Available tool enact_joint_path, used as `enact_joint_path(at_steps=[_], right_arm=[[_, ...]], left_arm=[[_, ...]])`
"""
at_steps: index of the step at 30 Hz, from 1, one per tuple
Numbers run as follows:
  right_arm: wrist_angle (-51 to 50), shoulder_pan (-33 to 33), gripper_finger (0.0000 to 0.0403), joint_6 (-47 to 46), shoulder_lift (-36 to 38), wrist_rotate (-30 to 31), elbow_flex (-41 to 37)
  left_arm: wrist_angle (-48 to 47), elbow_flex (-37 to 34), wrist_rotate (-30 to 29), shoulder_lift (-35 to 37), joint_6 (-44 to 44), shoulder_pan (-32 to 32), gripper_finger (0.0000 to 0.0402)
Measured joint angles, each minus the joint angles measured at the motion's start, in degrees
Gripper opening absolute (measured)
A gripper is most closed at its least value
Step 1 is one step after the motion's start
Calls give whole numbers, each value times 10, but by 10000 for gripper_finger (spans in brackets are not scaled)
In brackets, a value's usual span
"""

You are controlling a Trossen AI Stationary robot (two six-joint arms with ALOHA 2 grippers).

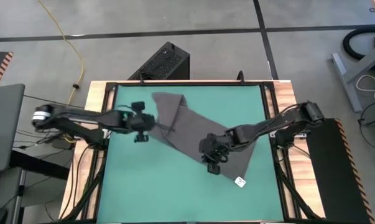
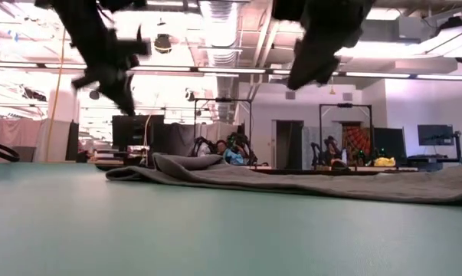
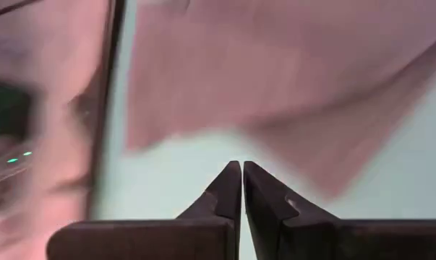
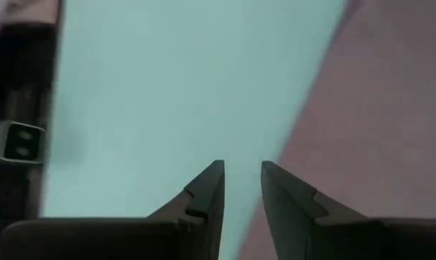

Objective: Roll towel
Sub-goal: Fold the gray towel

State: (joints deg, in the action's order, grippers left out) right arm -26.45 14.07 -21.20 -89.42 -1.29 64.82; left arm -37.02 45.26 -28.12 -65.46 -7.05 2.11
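Note:
The dark grey towel [image 1: 193, 134] lies flat on the green table, slanting from the far left to the near right. It has a folded hump at its far-left end [image 2: 165, 163] and a white tag [image 1: 240, 182] at its near-right corner. My left gripper [image 1: 142, 129] hangs shut above the towel's left end, with nothing between its fingers [image 3: 241, 170]. My right gripper [image 1: 213, 160] hovers over the towel's near-right part, open by a narrow gap with nothing in it [image 4: 241, 170]. In the low view both grippers are well clear of the cloth [image 2: 292, 182].
A black box [image 1: 165, 61] stands just beyond the table's far edge. A wooden frame [image 1: 97, 99] borders the green mat. Bare mat [image 1: 150, 186] lies near and left of the towel. A yellow cable [image 1: 75, 43] runs over the floor beyond.

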Motion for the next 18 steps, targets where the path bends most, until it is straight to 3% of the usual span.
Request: enact_joint_path(at_steps=[4, 6, 9, 12, 18], right_arm=[[-118, 11, 118, -17, 1, 72, 1], [-181, 14, 118, -57, -5, 96, 1], [-254, 22, 118, -118, -20, 114, -7], [-266, 36, 118, -153, -24, 116, -38], [-264, 61, 118, -220, -23, 116, -103]], left_arm=[[172, -59, 214, 71, 6, -14, 1], [280, -109, 267, 77, 16, -32, 0], [444, -187, 279, 52, 25, -58, 0], [534, -231, 279, -2, 29, -69, 0], [552, -221, 277, -116, 38, -68, 0]])
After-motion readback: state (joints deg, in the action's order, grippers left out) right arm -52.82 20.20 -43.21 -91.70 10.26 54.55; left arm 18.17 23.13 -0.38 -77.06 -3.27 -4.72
